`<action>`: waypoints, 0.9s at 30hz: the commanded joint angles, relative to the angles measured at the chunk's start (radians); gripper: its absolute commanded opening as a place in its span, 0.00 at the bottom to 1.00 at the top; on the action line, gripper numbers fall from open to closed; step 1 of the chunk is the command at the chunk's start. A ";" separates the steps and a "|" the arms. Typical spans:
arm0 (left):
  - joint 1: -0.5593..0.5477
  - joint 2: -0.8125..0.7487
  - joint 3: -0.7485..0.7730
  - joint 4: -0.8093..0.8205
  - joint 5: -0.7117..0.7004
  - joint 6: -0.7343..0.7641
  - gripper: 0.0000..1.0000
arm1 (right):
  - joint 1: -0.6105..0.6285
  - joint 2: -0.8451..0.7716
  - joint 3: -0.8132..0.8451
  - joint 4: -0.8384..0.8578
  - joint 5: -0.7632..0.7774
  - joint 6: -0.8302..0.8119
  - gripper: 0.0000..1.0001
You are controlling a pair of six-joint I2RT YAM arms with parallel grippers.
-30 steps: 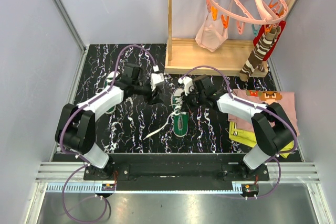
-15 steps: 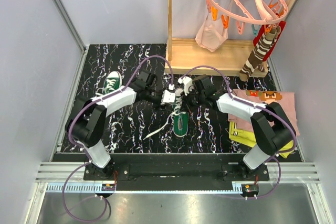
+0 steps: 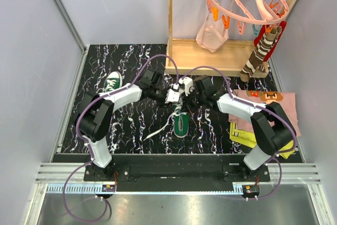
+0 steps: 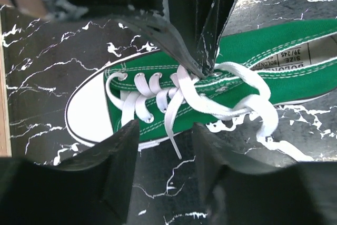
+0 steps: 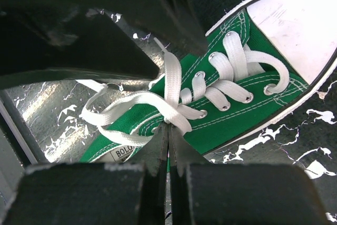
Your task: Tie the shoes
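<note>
middle shoe sits upright mid-worktop, heel end toward the near edge, far end hidden under both tools

right tool is closed tight on the laces, at the crossing just behind the last eyelets, and one strand runs straight up from its tips

left tool hangs over the same shoe, fingers apart at a middling gap, nothing between them, laced front and white toe cap showing through and beside the gap

left wrist view: right tool's tips come in from the top onto the lace crossing

right wrist view: left tool's two fingers show dark at upper left, tips visibly apart

top view only: second shoe far left on the worktop, well apart from both tools; loose lace end trails near-left from the middle shoe; tools overlap there, so finger gaps unreadable
</note>
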 commanded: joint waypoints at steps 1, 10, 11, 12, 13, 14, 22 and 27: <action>-0.013 0.022 0.043 0.026 0.012 0.016 0.42 | -0.007 0.012 0.032 0.034 -0.012 -0.014 0.00; -0.021 0.024 0.042 0.026 -0.028 -0.017 0.03 | -0.018 -0.002 0.035 0.024 -0.009 -0.016 0.11; -0.021 0.021 0.043 0.026 -0.034 -0.034 0.00 | -0.024 -0.015 0.041 0.011 -0.011 -0.016 0.15; -0.015 0.018 0.042 0.032 -0.051 -0.071 0.00 | -0.029 -0.024 0.046 0.001 -0.011 -0.016 0.24; -0.010 0.013 0.043 0.038 -0.056 -0.092 0.00 | -0.047 -0.037 0.049 -0.009 -0.021 -0.020 0.28; 0.005 0.012 0.045 0.038 -0.060 -0.121 0.00 | -0.055 -0.072 0.052 -0.031 -0.029 -0.045 0.35; 0.073 0.044 0.123 0.000 -0.022 -0.439 0.00 | -0.065 -0.305 -0.011 -0.057 -0.200 -0.287 0.83; 0.077 0.085 0.166 -0.038 -0.023 -0.605 0.00 | -0.035 -0.255 0.040 -0.118 -0.397 -0.471 0.88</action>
